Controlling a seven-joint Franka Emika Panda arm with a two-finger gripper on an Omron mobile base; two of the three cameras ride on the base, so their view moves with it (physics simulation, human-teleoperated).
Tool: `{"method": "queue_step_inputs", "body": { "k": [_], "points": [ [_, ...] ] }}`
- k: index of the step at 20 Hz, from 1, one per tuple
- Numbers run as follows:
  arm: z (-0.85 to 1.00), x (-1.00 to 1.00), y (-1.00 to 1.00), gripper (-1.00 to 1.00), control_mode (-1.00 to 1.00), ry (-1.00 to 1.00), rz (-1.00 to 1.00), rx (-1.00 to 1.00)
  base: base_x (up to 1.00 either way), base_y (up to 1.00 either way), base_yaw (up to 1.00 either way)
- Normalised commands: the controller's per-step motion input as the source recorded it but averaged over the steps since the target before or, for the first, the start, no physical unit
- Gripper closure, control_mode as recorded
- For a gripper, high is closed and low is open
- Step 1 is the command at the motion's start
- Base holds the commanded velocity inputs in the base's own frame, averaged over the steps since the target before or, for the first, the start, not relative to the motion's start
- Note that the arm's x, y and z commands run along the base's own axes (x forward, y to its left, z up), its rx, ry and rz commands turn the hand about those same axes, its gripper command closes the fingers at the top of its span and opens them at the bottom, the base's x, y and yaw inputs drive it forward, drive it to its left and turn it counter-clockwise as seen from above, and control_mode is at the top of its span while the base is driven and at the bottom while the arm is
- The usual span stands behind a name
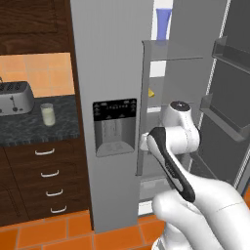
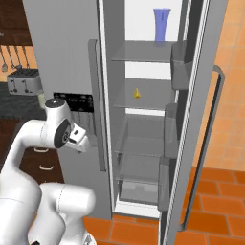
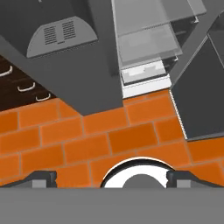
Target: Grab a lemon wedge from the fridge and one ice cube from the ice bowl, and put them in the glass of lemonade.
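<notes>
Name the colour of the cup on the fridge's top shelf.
Blue. The cup on the fridge top shelf shows best in the right base view.

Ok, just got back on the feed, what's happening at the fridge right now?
The fridge has its right door swung open, and the lemon wedge sits on a middle shelf, untouched. A blue cup stands on the top shelf. The arm is folded in front of the fridge with the open gripper pointing down at the orange floor, holding nothing. The glass of lemonade waits on the counter beside the toaster. Nothing has been picked up yet.
</notes>
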Motion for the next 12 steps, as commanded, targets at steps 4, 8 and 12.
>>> {"method": "queue_step_inputs", "body": {
  "k": [4, 8, 12],
  "points": [
    [-0.03, -0.33, 0.02, -1.0, -1.0, 0.0, 0.04, 0.07, 0.0, 0.0, 0.0],
    [0.01, -0.39, 0.0, -1.0, -1.0, -0.06, 0.21, -0.04, 0.0, 0.0, 0.0],
    [0.0, -0.41, 0.0, -1.0, -1.0, -0.19, 0.28, -0.16, 0.0, 0.0, 0.0]
  ]
}}
